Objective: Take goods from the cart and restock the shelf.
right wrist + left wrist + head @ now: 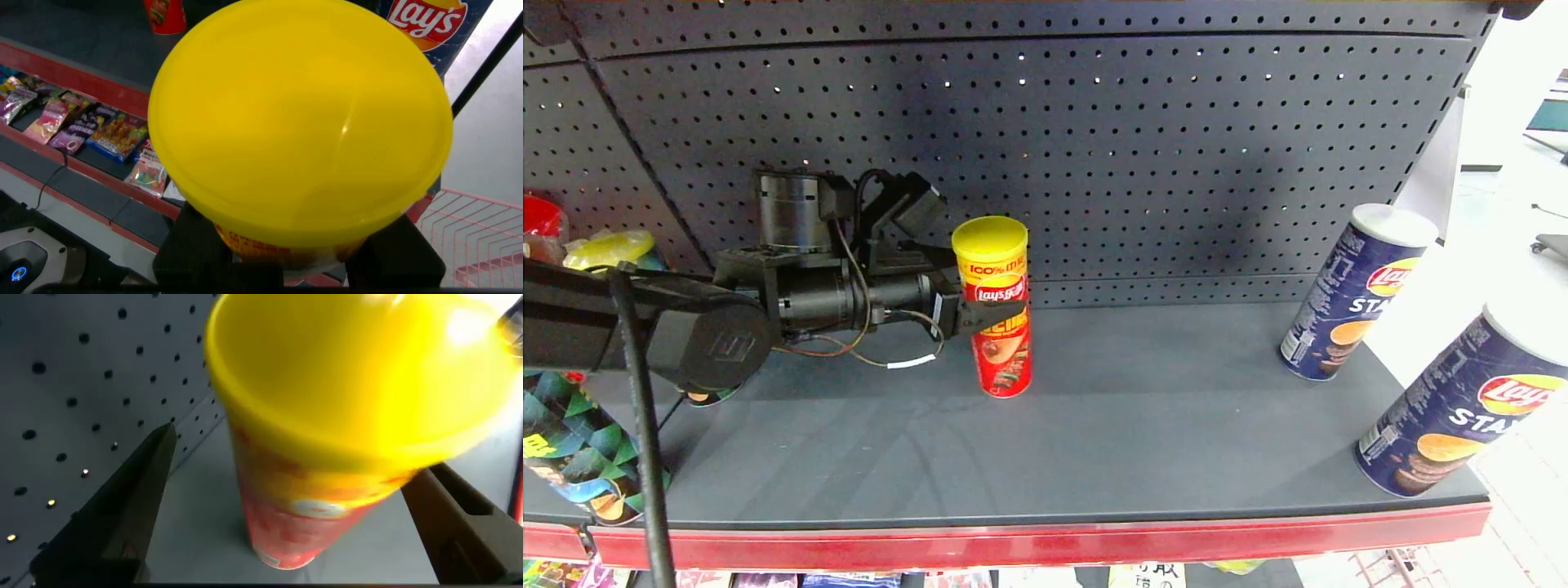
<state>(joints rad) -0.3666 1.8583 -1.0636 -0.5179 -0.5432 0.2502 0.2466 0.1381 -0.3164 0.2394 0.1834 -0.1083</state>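
A red chip can (1001,327) with a yellow lid stands upright on the dark shelf (1160,433), left of centre and near the pegboard. My left gripper (996,314) reaches in from the left and straddles its upper half. In the left wrist view the two black fingers (131,514) stand either side of the can (319,498) with gaps, so the gripper (286,527) is open. My right gripper (298,257) is shut on a second yellow-lidded can (302,122), held in front of the shelf and below its edge.
Two blue chip cans (1347,294) (1462,400) stand at the shelf's right end, one near the front edge. Other cans and tubs (564,441) crowd the left end. The shelf's middle is bare. A pink wire cart (482,237) lies below the right gripper.
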